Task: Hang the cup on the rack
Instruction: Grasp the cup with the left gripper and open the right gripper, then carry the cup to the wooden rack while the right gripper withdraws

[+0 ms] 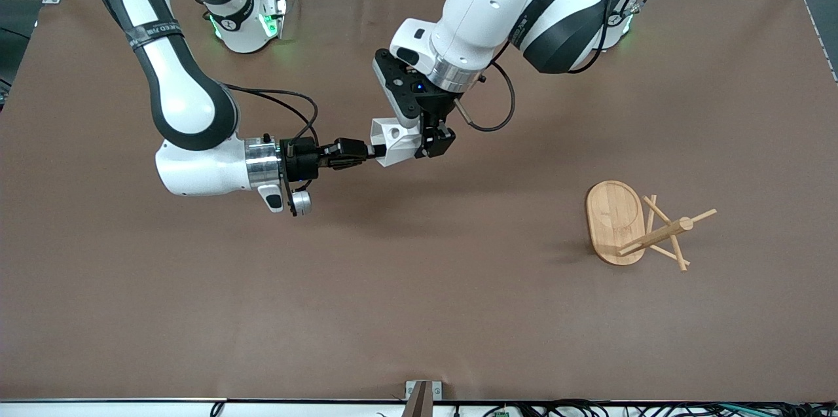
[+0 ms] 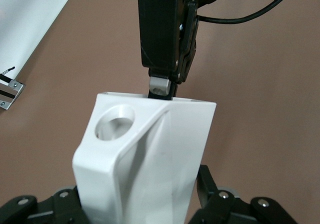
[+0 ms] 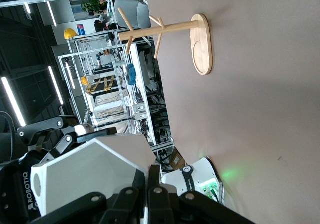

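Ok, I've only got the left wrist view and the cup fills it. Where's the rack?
Observer: The rack stands upright toward the left arm's end of the table, its pegs bare.
Operator: Is the cup resting on anything?
Observer: No. The cup is in the air over the table's middle, and the left end effector grips its base end.
Operator: And the other arm?
Observer: The right end effector pinches the rim of the cup's mouth. Its arm reaches in from the right arm's end of the table.

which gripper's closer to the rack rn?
Left. The left gripper is in the air over mid-table, on the rack's side of the cup; the right gripper grips the cup's rim from the right arm's end.
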